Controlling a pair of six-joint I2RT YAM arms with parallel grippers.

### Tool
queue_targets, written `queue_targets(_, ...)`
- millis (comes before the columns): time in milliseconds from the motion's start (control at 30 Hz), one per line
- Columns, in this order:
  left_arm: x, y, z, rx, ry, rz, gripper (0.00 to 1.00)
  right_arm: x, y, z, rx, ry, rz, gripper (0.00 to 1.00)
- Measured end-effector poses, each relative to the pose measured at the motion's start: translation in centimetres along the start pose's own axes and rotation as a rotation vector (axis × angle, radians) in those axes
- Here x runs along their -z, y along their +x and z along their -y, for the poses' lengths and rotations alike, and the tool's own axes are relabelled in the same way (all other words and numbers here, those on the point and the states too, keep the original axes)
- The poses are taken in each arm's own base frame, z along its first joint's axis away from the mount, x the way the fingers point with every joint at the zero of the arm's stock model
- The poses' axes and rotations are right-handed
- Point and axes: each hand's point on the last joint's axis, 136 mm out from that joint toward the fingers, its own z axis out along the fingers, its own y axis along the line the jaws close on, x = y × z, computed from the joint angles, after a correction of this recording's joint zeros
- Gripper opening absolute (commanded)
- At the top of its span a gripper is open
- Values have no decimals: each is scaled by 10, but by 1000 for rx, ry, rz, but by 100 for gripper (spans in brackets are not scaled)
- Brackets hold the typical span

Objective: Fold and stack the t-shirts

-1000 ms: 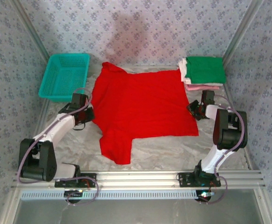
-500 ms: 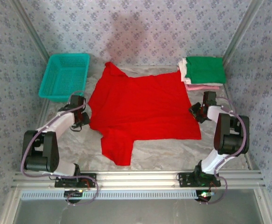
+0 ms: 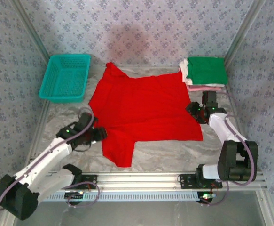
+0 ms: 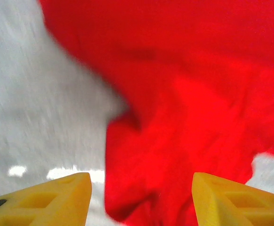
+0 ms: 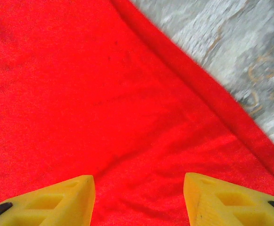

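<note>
Red t-shirt (image 3: 144,110) spread flat — folded t-shirts (image 3: 203,73) stacked far-right.

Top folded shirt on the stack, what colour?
Green folded cloth t-shirt, clearest in the top external view.

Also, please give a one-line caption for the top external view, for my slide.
Left gripper and right gripper, both open, flank the spread red t-shirt.

Red t-shirt (image 3: 144,108), teal basket (image 3: 61,98), yellow fingers (image 4: 66,195)
</note>
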Motion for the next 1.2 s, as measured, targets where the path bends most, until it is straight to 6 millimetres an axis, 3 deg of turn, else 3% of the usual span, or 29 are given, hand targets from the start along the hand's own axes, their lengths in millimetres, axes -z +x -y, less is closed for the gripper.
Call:
queue_targets(67, -13, 28, -13, 21, -37, -75, 58, -5, 15, 1, 29, 5, -34, 56)
queue_targets(200, -27, 51, -26, 54, -74, -142, 58, -12, 31, -1, 73, 10, -78, 56)
queue_targets(367, -38, 54, -8, 46, -41, -166, 58, -15, 36, -4, 104, 10, -85, 56)
queue_targets(600, -39, 60, 12, 30, -17, -194, 58, -18, 38, 3, 109, 30, -78, 56)
queue_targets(867, -46, 65, 16, 24, -46, -240, 57, -23, 39, 8, 112, 48, -66, 56)
queue_targets(1200, -55, 67, 24, 17, -56, -281, 29, -29, 41, 17, 115, 82, -60, 57)
